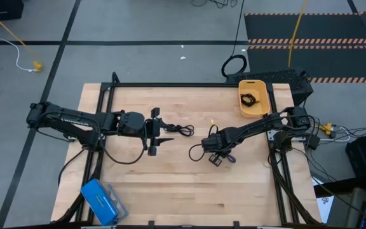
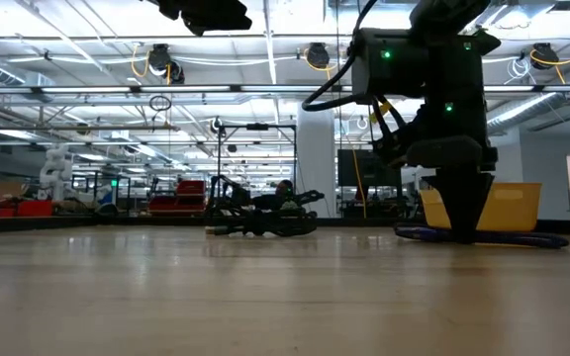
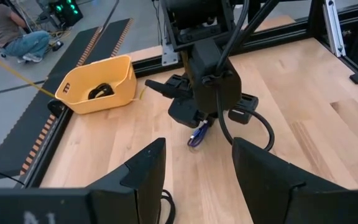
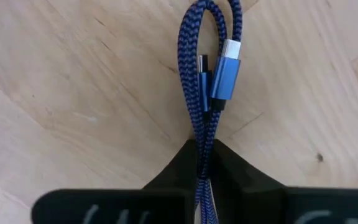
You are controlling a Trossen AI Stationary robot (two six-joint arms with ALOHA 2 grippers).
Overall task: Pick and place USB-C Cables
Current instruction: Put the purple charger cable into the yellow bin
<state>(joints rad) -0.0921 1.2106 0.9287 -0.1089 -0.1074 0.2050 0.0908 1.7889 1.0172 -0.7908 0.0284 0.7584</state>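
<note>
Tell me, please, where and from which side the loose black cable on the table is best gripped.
The black cable lies flat beside the open left gripper, with thin ends trailing. Probably best to come straight down and pinch its bunched middle, where the strands are thickest, not a single trailing end.

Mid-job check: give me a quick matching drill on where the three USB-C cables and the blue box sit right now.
Things:
1. blue braided cable
2. black coiled cable
3. black loose cable
4. blue box

Places:
A. inside the yellow bin
B. pinched in the right gripper
C. near table corner, on the left arm's side
D. on the table just ahead of the left gripper

Pairs: 1-B, 2-A, 3-D, 4-C
</note>
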